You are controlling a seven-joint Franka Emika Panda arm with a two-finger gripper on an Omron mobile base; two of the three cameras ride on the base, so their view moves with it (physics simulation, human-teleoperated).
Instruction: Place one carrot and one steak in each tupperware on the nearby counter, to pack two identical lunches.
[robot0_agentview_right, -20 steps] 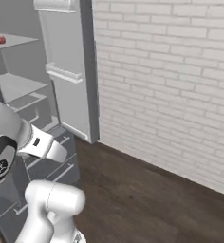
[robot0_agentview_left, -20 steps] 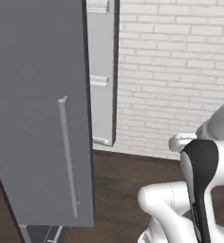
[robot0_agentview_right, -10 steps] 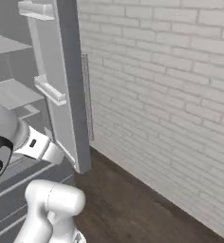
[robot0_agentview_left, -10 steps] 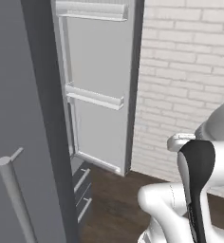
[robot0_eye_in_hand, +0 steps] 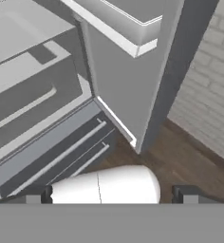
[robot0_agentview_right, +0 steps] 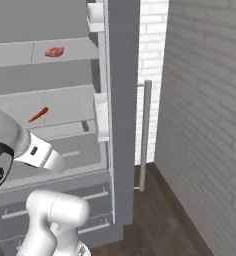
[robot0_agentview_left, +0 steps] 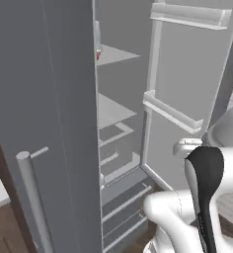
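The fridge door [robot0_agentview_right: 121, 100] stands open. Inside, a red steak [robot0_agentview_right: 54, 51] lies on the top shelf [robot0_agentview_right: 75, 49]. An orange carrot [robot0_agentview_right: 38, 114] lies on the shelf below it, a bit more to the left. In the hand view, the gripper [robot0_eye_in_hand: 114, 194] has its two finger tips [robot0_eye_in_hand: 183, 193] far apart and holds nothing, above the bottom drawers [robot0_eye_in_hand: 61, 152].

Robot arm [robot0_agentview_left: 187, 217]: glossy white rounded link housings are seen, joined by a dark black joint segment [robot0_agentview_left: 205, 173] of smooth tapered form. A pale grey cylindrical cap [robot0_agentview_left: 227, 128] is carried above it. On the upper link [robot0_agentview_right: 37, 152], a small dark rectangular marking is borne. Hand [robot0_eye_in_hand: 112, 197]: two small dark finger tips [robot0_eye_in_hand: 185, 194] are fitted, standing wide apart.
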